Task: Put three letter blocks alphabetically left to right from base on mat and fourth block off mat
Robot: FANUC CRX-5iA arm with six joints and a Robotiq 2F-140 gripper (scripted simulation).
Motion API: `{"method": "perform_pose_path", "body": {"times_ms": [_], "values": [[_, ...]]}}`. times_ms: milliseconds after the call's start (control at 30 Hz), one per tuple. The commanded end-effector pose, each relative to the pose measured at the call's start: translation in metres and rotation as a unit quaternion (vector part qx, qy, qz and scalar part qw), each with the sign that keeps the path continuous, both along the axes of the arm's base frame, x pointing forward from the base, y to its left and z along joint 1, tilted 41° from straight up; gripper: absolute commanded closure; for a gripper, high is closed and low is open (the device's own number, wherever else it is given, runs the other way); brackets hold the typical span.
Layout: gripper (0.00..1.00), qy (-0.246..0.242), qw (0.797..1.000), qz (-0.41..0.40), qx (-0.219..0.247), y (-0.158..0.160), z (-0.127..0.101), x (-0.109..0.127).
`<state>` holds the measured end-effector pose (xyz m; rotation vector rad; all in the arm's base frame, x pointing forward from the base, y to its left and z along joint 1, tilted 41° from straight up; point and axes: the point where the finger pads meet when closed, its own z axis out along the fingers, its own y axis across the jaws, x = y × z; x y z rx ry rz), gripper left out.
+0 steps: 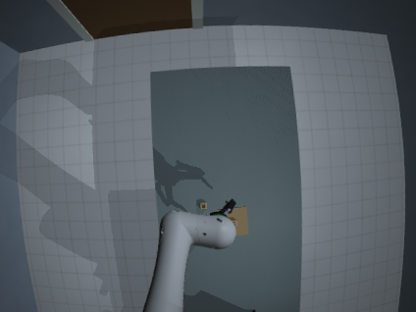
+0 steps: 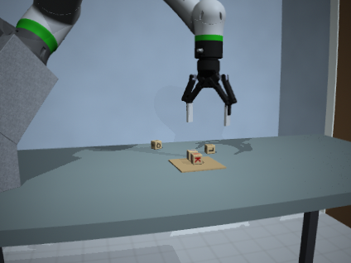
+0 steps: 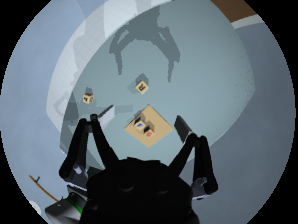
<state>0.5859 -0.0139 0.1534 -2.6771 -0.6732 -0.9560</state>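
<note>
The tan mat [image 1: 242, 230] [image 2: 213, 166] [image 3: 163, 128] lies flat on the table. Two blocks sit close together on it: one with a blue letter on top [image 3: 140, 125], and one with a red letter on top [image 3: 149, 133], whose side shows a red K in the exterior view [image 2: 197, 159]. I cannot tell whether they touch. A block with a dark R on top [image 3: 142, 87] [image 1: 203, 206] [image 2: 210, 149] lies off the mat. Another block [image 2: 156, 145] [image 3: 88, 98] lies farther off; its top letter is unclear. My gripper [image 2: 208, 117] [image 3: 145, 115] is open and empty, high above the mat.
The grey-green table [image 1: 221, 123] [image 2: 124, 186] [image 3: 210, 85] carries everything. The white arm [image 1: 172, 260] covers part of the mat and the farther block in the top view. The R block lies off the mat's edge. The gripper's shadow falls on the table beyond it.
</note>
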Motion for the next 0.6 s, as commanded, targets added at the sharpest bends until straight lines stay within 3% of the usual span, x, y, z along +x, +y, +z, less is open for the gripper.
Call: {"method": "perform_pose_path", "body": {"times_ms": [0,467,567], "values": [[0.0,-0.027,0.998,0.055,-0.033,0.004,0.005,0.003],[0.0,-0.087,0.972,0.181,-0.124,0.016,0.016,0.012],[0.0,-0.109,0.955,0.227,-0.157,0.021,0.021,0.015]]}}
